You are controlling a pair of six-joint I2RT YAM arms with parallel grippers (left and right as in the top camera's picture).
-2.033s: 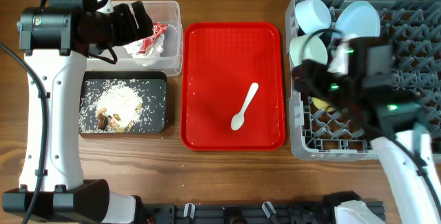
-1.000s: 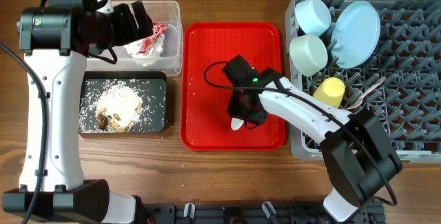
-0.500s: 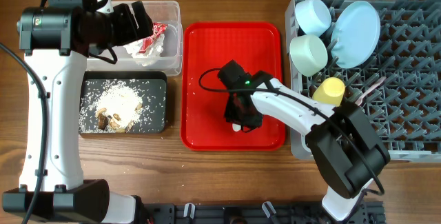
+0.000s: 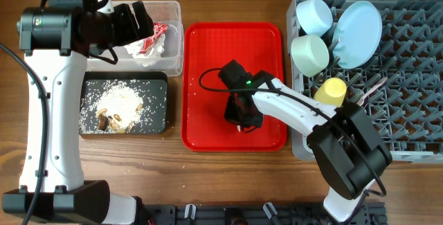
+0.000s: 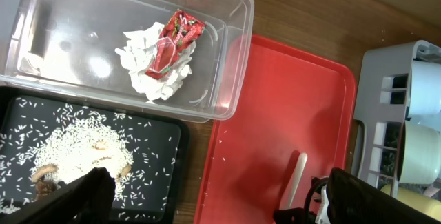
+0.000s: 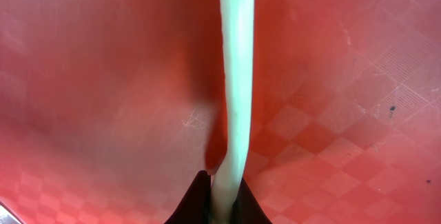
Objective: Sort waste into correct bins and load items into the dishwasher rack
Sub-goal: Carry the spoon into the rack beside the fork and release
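My right gripper (image 6: 220,198) is shut on the white spoon (image 6: 236,79), low over the red tray (image 4: 208,59). Its fingers pinch the spoon near one end, and the rest of the spoon runs away from me across the tray floor. The spoon's handle (image 5: 298,176) also shows in the left wrist view. My left gripper (image 5: 227,203) hangs wide open above the clear tub (image 4: 174,57), which holds the red wrapper (image 4: 158,32) and the white napkin (image 4: 147,53). Rice scraps (image 4: 118,104) lie in the black tray (image 4: 160,118).
The grey dishwasher rack (image 4: 415,114) at the right holds a pale blue plate (image 4: 360,24), two bowls (image 4: 315,14) (image 4: 310,53) and a yellow cup (image 4: 331,91). The right arm stretches from the rack's front corner to the middle of the red tray.
The right arm swung from over the rack down onto the red tray. Its jaws have just closed on the spoon. The left arm has not moved.
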